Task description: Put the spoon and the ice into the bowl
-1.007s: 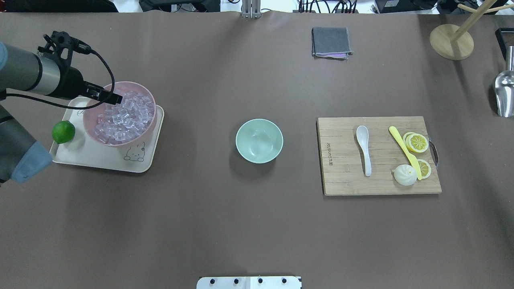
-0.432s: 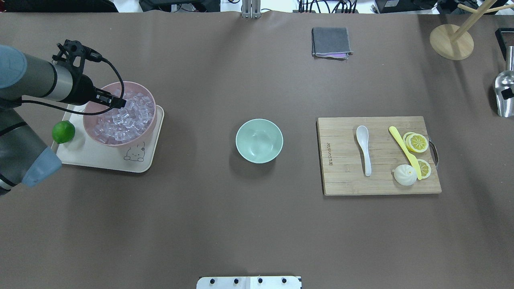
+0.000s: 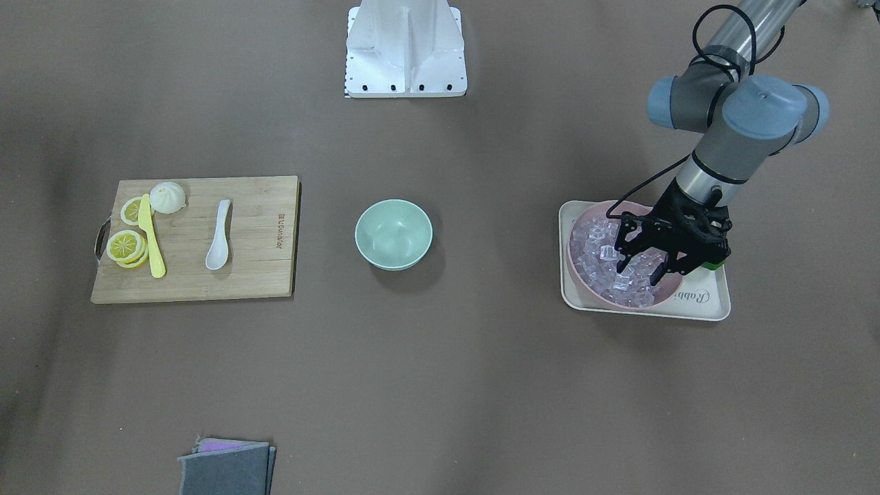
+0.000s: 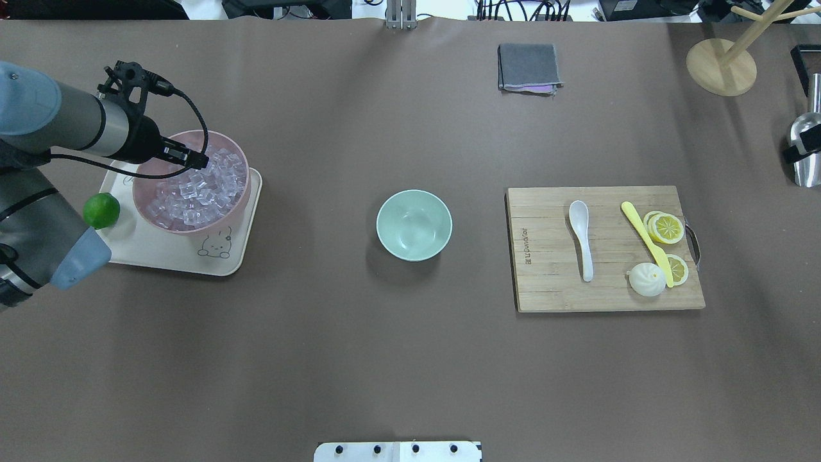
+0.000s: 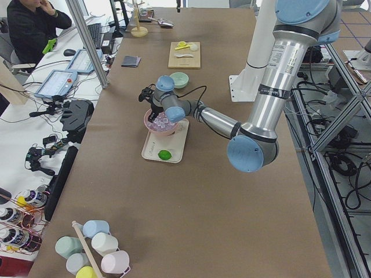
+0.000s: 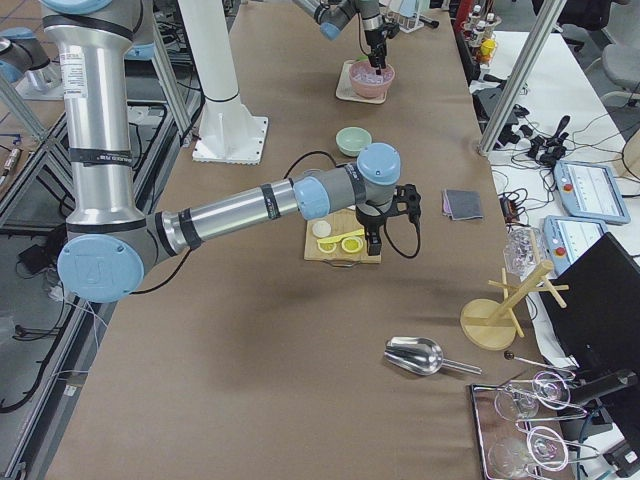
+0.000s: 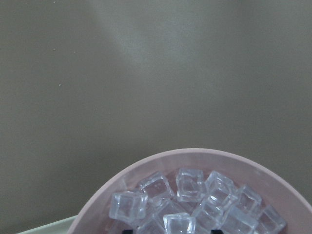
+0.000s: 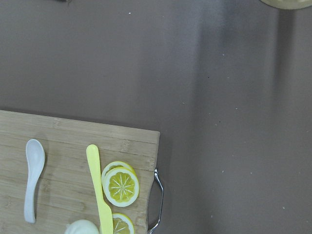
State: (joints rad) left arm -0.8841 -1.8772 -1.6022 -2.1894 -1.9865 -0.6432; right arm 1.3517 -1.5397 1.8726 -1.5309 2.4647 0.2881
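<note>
The mint-green bowl [image 4: 414, 224] stands empty mid-table, also in the front view [image 3: 393, 234]. The white spoon [image 4: 580, 237] lies on the wooden cutting board [image 4: 545, 282], also in the right wrist view [image 8: 33, 180]. Many clear ice cubes [image 4: 199, 186] fill the pink bowl [image 4: 142, 192]. My left gripper [image 3: 641, 271] is open, its fingers [image 3: 622, 267] pointing down just above the ice [image 3: 605, 253], holding nothing. The left wrist view shows the ice [image 7: 190, 204] close below. My right gripper [image 6: 375, 240] hovers over the board's far end, holding nothing; I cannot tell whether it is open or closed.
The pink bowl sits on a cream tray [image 4: 167, 256] with a lime [image 4: 101, 210]. A yellow knife [image 4: 644, 240], lemon slices [image 4: 667, 228] and a white bun [image 4: 646, 280] share the board. A grey cloth [image 4: 529, 67], a wooden stand [image 4: 721, 67] and a metal scoop [image 4: 807, 144] lie at the back.
My left gripper has come down closer to the pink bowl's ice. A dark part of the right arm has come in at the overhead view's right edge.
</note>
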